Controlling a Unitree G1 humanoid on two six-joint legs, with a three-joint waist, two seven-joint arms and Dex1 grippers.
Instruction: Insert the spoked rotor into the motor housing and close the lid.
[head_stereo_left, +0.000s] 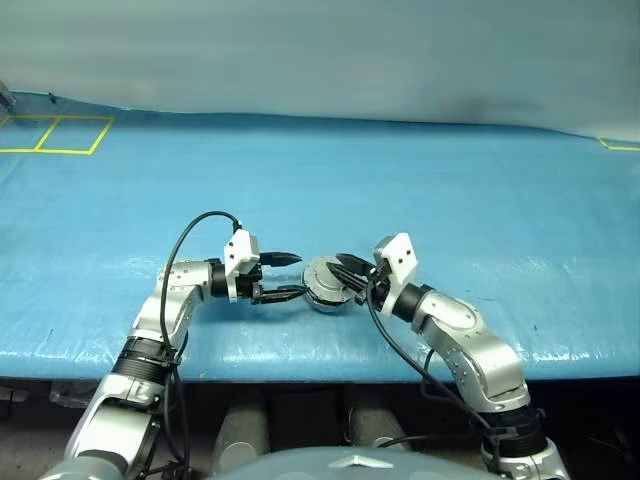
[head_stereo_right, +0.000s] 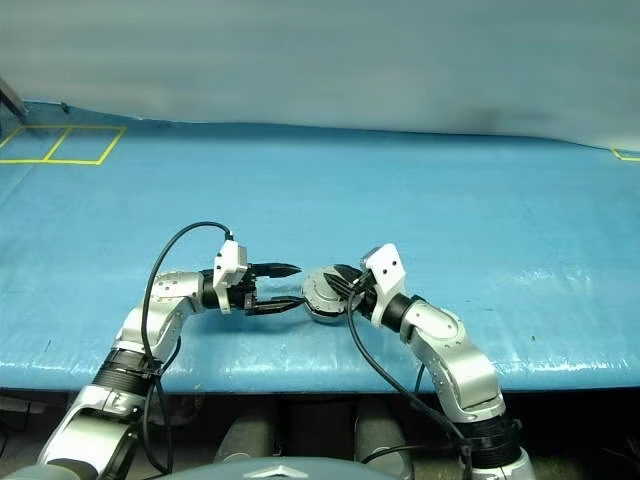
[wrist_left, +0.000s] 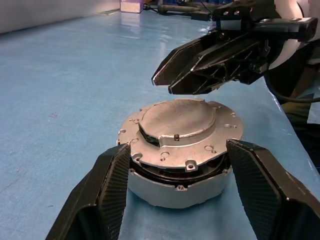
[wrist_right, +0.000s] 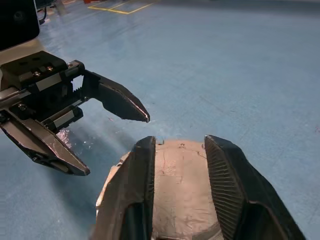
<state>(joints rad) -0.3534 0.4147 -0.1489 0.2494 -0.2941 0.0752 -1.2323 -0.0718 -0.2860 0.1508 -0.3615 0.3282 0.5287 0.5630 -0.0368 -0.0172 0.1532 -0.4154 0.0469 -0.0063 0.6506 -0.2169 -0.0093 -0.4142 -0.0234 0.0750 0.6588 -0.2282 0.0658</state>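
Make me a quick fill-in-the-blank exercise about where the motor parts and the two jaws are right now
1. The lid sits on top of the motor housing, which rests on the ____ table cover.
2. The left gripper has its jaws ____, one on each side of the housing.
3. The right gripper hovers ____ the lid.
4. Around its edge, a dark ____ shows between the lid and the housing.

Missing words: blue; open; above; gap

lid (wrist_left: 177, 122) on motor housing (wrist_left: 175, 187), between claws
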